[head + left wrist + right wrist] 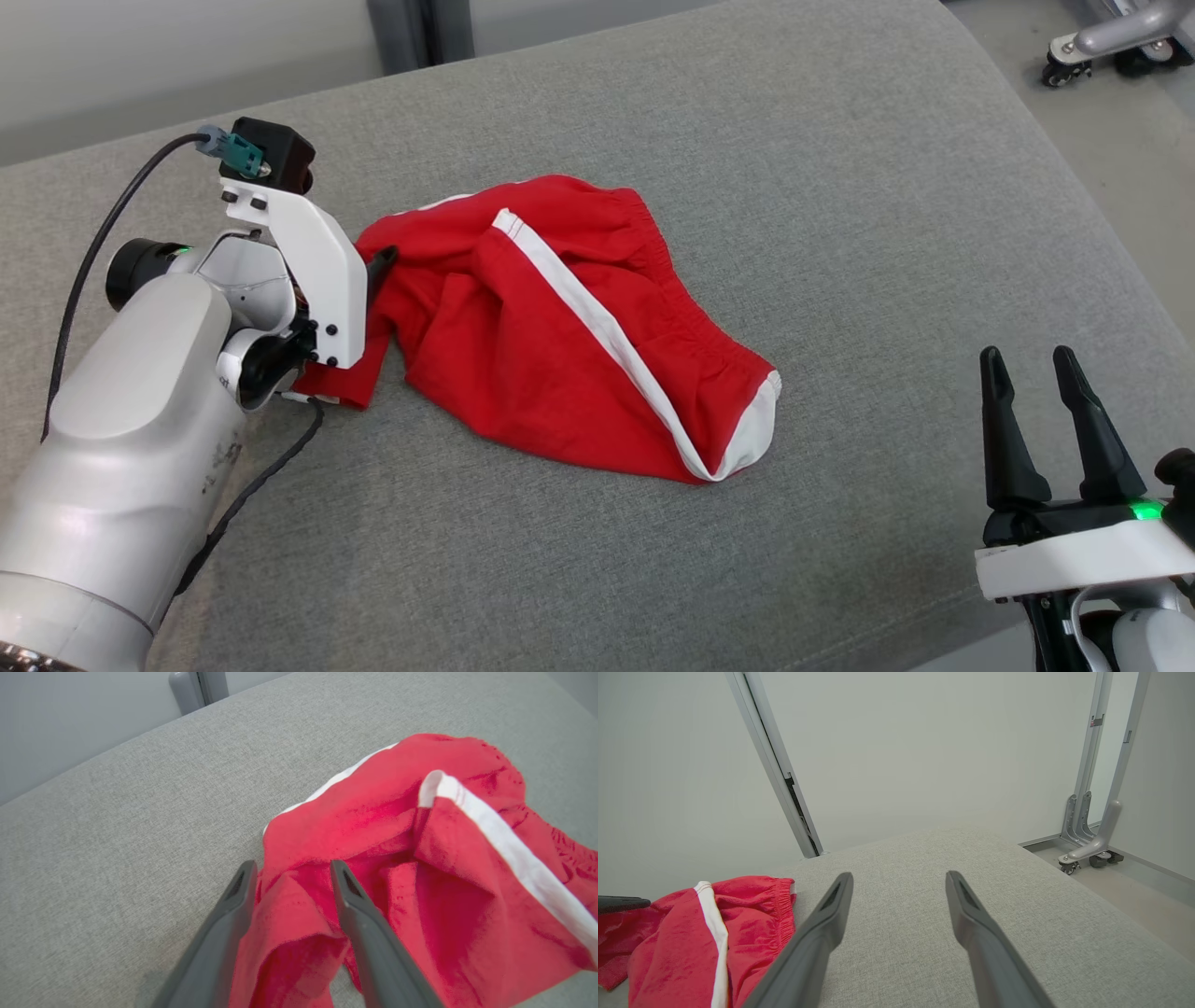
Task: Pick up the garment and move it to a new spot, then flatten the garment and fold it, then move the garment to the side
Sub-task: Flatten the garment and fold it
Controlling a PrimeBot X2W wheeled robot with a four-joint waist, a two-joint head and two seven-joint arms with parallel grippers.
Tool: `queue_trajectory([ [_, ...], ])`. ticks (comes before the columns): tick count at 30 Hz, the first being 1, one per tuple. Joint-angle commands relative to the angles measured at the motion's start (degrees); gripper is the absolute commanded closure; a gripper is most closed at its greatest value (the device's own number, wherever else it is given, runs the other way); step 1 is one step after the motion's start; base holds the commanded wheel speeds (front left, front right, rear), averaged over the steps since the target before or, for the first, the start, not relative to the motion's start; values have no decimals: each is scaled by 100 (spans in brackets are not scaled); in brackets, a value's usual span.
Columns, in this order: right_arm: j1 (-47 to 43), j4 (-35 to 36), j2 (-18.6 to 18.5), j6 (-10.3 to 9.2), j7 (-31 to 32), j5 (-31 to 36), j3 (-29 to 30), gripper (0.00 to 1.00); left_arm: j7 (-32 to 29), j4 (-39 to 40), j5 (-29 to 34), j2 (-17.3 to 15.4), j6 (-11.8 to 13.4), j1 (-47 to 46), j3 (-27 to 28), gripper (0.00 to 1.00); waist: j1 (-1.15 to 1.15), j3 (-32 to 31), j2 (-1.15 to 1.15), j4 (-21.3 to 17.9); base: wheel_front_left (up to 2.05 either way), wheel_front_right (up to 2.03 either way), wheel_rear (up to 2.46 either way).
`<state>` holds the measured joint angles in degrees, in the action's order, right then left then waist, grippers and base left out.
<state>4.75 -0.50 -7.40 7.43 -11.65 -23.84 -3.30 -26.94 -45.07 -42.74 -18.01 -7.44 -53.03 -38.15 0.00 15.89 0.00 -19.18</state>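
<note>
A big grey cushion (pixel 840 233) takes up most of the head view. The red garment (pixel 560 327) lies on it, a bit left of the middle of the frame. It is all crumpled, not flat. A white stripe (pixel 597 317) runs down it from the upper middle to the lower right, where the cloth ends in a white edge.

The white left arm (pixel 131 420) comes in from the lower left corner and reaches up to the left edge of the cloth. In the left wrist view, the left gripper (pixel 292 877) has its two dark fingers spread apart. A loose fold of red cloth lies between them, and they are not pinching it.

The right gripper (pixel 1027 359) sits in the lower right corner of the head view, well apart from the cloth. Its fingers stand wide apart with nothing in them, over bare cushion.

A black cable (pixel 93 243) bends along the left arm. A grey foot with small wheels (pixel 1111 42) stands on the floor at the upper right. A tiny green light (pixel 1146 511) glows beside the right gripper.
</note>
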Motion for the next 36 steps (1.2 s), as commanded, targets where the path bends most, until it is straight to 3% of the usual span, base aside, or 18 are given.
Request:
queue_trajectory([
  [1, 38, -5, -20, 12, -44, 10, 17, 0, 84, -7, -55, 4, -4, -81, -45, 0, 0, -48, 0, 61, 0, 0, 0],
  [13, -268, 8, -115, 12, 147, 12, -77, 0, 1908, 683, -135, -285, 72, 491, -110, 0, 0, -667, 0, 657, 0, 0, 0],
  [22, -617, 76, -35, 12, 166, 86, 49, 0, 3238, 2111, 9, -561, 935, 1864, 196, 0, 0, -1007, 0, 1141, 0, 0, 0],
  [28, -799, 155, -16, 12, 197, 143, 225, 0, 3791, 2996, -15, -613, 1550, 2895, 361, 0, 0, -1168, 0, 1346, 0, 0, 0],
  [33, -894, 254, 20, 12, 190, 186, 277, 0, 3868, 3564, -112, -564, 1854, 3523, 341, 0, 0, -1215, 0, 1387, 0, 0, 0],
  [36, -901, 269, 45, 12, 175, 179, 286, 0, 3793, 3697, -144, -524, 1873, 3628, 268, 0, 0, -1191, 0, 1379, 0, 0, 0],
])
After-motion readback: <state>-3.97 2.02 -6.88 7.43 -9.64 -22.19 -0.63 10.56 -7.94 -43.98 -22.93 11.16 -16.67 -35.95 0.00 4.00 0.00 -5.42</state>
